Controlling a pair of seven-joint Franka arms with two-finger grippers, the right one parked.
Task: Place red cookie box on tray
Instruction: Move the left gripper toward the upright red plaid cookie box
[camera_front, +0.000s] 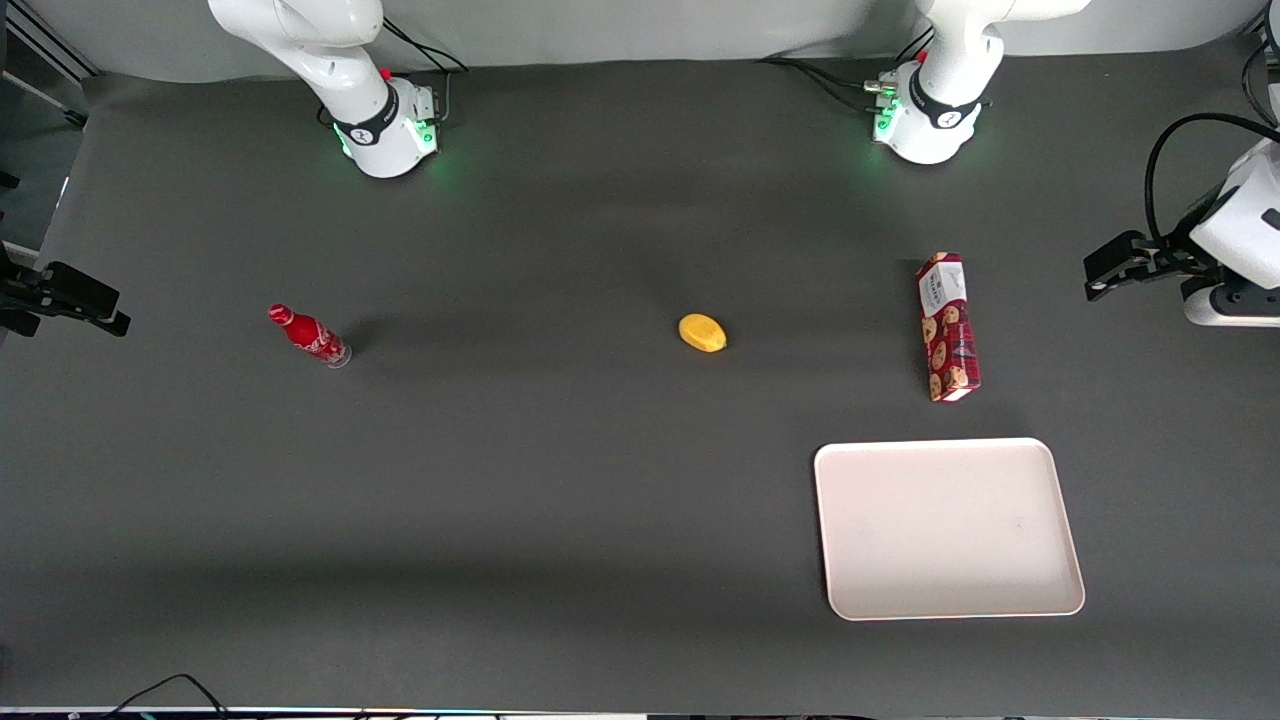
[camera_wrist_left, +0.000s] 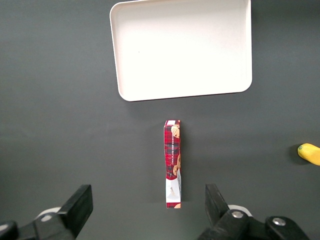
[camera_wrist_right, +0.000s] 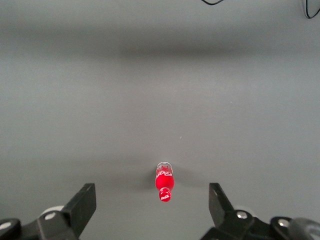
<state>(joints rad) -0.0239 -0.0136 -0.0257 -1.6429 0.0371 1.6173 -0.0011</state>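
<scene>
A dark grey mat covers the table (camera_front: 560, 480), with a pale wall along the edge farthest from the front camera. On it, toward the working arm's end, the red cookie box (camera_front: 947, 326) lies flat and untouched, its long axis running roughly from 12 to 6 o'clock in the front view, the white-label end farther from the camera. The tray (camera_front: 1040, 590) sits just past the box's 6 o'clock end, nearer the camera, apart from it by a narrow strip of mat and bare of any load.

The left gripper (camera_wrist_left: 149, 205) hangs high above the box with nothing between its fingers (camera_wrist_left: 216, 200), which stand wide apart. In the wrist view the box (camera_wrist_left: 173, 162) lies centred between the two fingers, its long axis pointing from the gripper straight toward the tray (camera_wrist_left: 125, 75) at 12 o'clock. So the fingers already straddle the narrow width; I judge the coming move to be mostly a straight descent, closing across the short sides, with little or no wrist turn needed. The carry to the tray should then be a short run along the box's own axis.

A yellow lemon-like object (camera_front: 702, 333) lies near the table's middle, at the box's 9 o'clock, and a small red bottle (camera_front: 308, 335) toward the parked arm's end; both are well apart from the path.
</scene>
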